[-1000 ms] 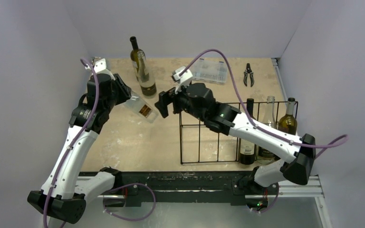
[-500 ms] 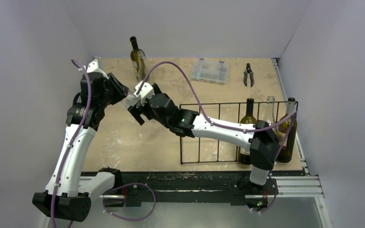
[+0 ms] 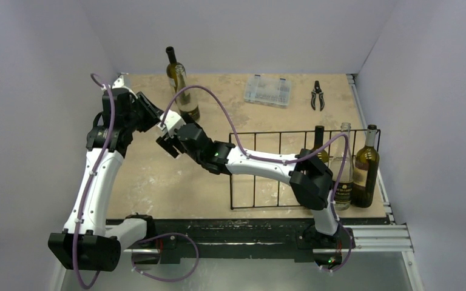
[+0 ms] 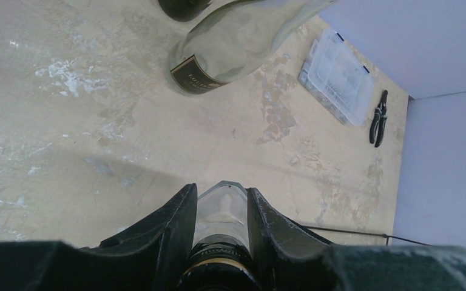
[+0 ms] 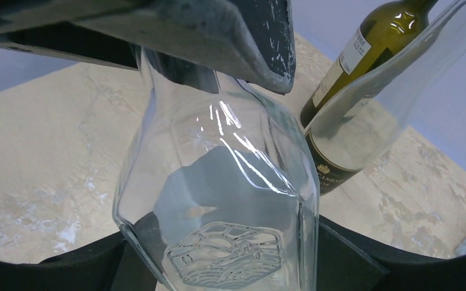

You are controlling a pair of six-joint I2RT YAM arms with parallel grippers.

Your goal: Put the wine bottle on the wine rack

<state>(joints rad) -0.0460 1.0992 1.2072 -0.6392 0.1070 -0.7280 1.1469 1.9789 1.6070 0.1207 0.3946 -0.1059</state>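
The wine bottle point(image 5: 218, 182) is clear glass with a raised net-like pattern near the base. The tabletop point(image 4: 67, 139) is tan with chalky white smudges. The wine rack point(image 3: 261, 182) at 4 o'clock is black wire, the green bottle point(image 3: 172, 70) at 11 is dark olive, and the cables point(image 3: 203, 88) are purple.

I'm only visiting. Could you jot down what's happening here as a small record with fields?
Held item: clear bottle, in the air between the arms
Left gripper: shut on its neck
Right gripper: fingers either side of its body; grip unclear
Wine rack: three bottles standing at its right end
Back of table: two bottles, plastic box, pliers
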